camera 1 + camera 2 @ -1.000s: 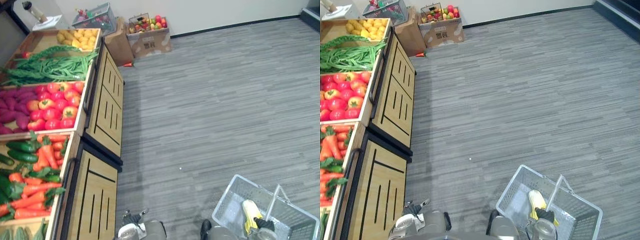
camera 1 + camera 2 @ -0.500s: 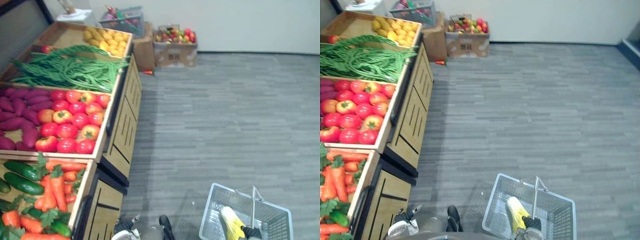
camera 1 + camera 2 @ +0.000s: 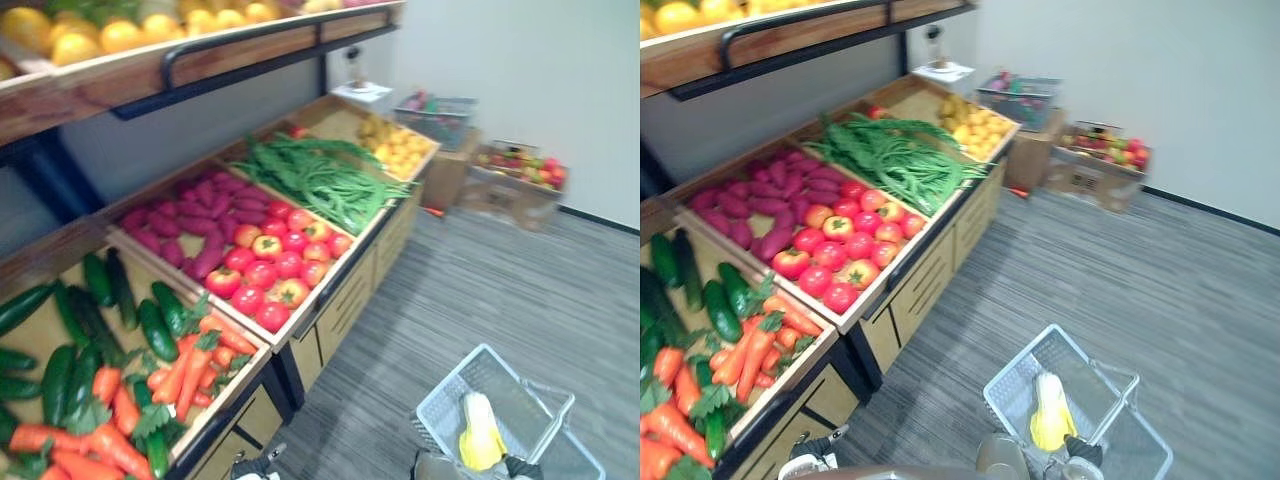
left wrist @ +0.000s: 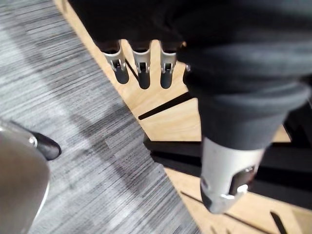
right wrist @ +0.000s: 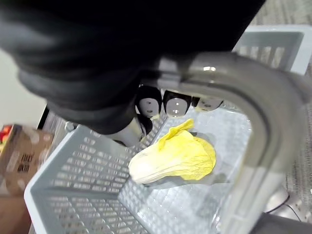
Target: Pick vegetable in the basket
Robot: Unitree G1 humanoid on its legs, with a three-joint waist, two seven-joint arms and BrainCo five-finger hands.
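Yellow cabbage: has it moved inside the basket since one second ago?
No. The yellow cabbage still lies at the end of the basket nearest the right hand, which grips the handle. The scene shifted because the camera turned.

Below the dark-covered right hand [image 5: 175, 103], the basket [image 5: 78, 165] is pale grey mesh around a yellow napa cabbage [image 5: 173, 158] with a white base. To that hand's left are red tomatoes [image 3: 262, 275], orange carrots [image 3: 180, 375] with green tops, dark green cucumbers [image 3: 157, 330] and purple sweet potatoes [image 3: 195, 215]. The floor [image 3: 520, 290] is grey-striped.
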